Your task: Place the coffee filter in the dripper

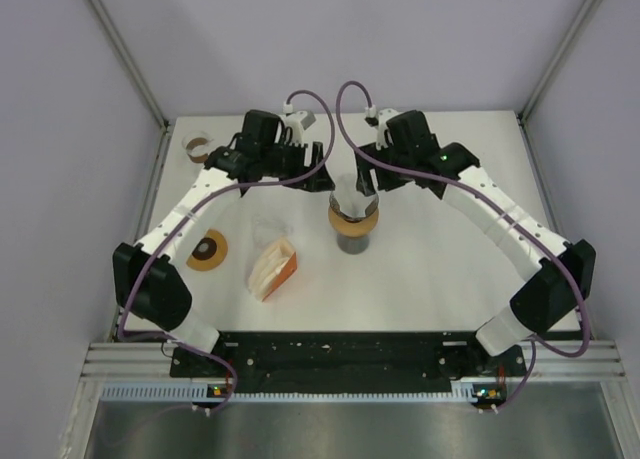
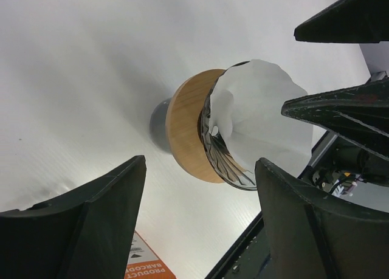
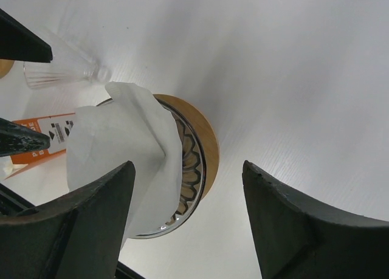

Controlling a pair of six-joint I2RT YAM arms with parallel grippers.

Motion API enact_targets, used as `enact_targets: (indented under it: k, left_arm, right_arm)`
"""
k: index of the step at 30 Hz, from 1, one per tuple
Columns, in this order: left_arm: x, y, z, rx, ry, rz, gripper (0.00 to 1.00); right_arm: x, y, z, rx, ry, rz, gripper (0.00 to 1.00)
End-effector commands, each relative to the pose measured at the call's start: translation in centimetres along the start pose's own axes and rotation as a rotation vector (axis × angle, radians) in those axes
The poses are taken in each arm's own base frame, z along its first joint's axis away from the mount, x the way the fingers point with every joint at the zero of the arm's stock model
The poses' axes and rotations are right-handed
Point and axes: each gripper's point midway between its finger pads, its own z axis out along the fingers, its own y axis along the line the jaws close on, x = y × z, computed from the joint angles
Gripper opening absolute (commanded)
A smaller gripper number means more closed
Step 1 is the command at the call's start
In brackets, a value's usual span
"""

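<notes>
**A:** Where is the white paper coffee filter?

**B:** In the ribbed glass dripper with the wooden collar, at the table's middle. It's rumpled and stands above the rim (not fully seated, I'd say).

**A:** And the jaws?

**B:** The left gripper and right gripper both gape, grasping nothing. Press the paper down evenly against the ribs, without tipping the dripper.

**A:** Any writing?

**B:** "PRODUCT BARCODE" on an orange label.
</notes>
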Motion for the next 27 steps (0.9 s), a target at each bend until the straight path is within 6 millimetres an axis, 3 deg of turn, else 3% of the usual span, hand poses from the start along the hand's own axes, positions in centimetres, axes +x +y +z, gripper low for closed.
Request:
enact_targets:
  k: [1,7,11,19,27]
  left_arm:
    - [-4.0,-1.4,-5.7,-0.022,-0.121,0.172,0.78]
    - [-3.0,2.1,-10.1,-0.079,-0.072,0.181,0.79]
    - [-1.2,6.0,-12.3,-0.159,-0.017,0.125,0.79]
    - [2.0,13.0,-14.4,-0.336,0.062,0.097,0.79]
    - [4.8,16.4,-16.2,-0.407,0.112,-0.017,0.79]
  right_arm:
    - [-4.1,-0.1,-4.5,0.011,-0.152,-0.030,0.72]
    - [-4.6,-0.1,-7.4,0.011,-0.225,-0.050,0.72]
    - [-4.0,-0.2,-8.2,0.012,-0.240,-0.062,0.73]
    - [-2.3,-0.6,-8.9,0.016,-0.247,-0.076,0.74]
    - [-1.0,-0.7,-9.4,0.012,-0.243,-0.078,0.74]
